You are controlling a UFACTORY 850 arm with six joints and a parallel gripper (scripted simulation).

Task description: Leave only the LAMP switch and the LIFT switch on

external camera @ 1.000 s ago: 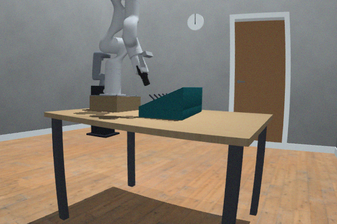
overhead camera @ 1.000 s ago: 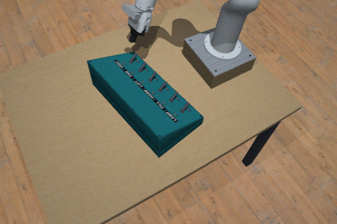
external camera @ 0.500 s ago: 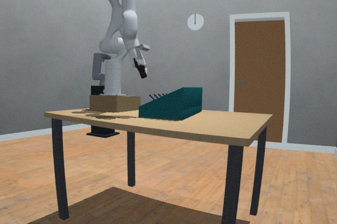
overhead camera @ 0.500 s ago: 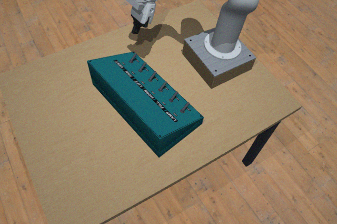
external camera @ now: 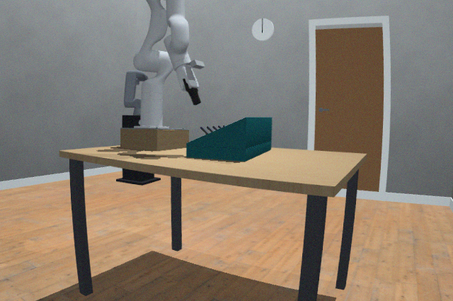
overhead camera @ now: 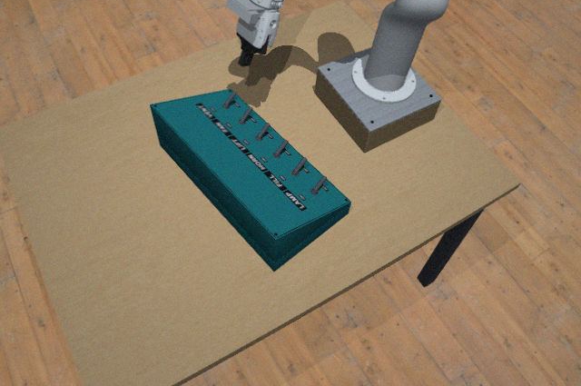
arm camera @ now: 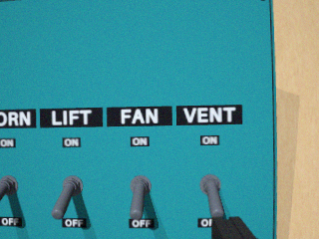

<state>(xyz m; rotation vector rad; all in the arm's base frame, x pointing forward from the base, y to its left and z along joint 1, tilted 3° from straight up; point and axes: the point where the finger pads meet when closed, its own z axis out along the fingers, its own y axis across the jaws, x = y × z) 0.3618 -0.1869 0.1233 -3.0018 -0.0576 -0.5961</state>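
A teal sloped console (overhead camera: 220,170) (external camera: 233,140) (arm camera: 150,55) lies on the table (overhead camera: 93,232) with a row of grey toggle levers labelled VENT, FAN, LIFT, HORN, FILL and LAMP. In the wrist view the VENT lever (arm camera: 211,194) (overhead camera: 229,100), FAN lever (arm camera: 140,196) (overhead camera: 245,114) and LIFT lever (arm camera: 67,196) (overhead camera: 262,131) all lean toward their OFF marks. The LAMP lever (overhead camera: 319,184) at the near end leans the same way as the others. My gripper (overhead camera: 244,60) (external camera: 196,100) (arm camera: 230,229) is shut and empty. It hangs above and just behind the VENT end of the console.
The arm's grey base block (overhead camera: 338,85) stands on the table to the right of the console. The table's far edge runs just behind the gripper. A door (external camera: 347,107) and a wall clock show in the room behind.
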